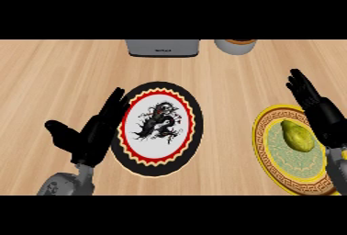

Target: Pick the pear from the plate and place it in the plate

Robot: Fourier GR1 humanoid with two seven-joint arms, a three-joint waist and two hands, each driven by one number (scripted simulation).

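No legible txt anywhere

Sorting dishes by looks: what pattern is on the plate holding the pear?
The plate is green in the middle with a yellow, dark key-pattern rim, seen in the head view, under the pear.

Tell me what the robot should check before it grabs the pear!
1. Pear lying on the yellow plate, ready to pick: ok.
2. Right hand open, fingers straight, holding nothing: ok.
3. Right hand near the pear: ok, it sits beside it, over the plate's right side.
4. Dragon plate has nothing lying on it: ok.
5. Left hand out of the way: not ok, its open fingers overlap the dragon plate's left rim.
6. Whether the right hand already touches the pear: cannot tell.
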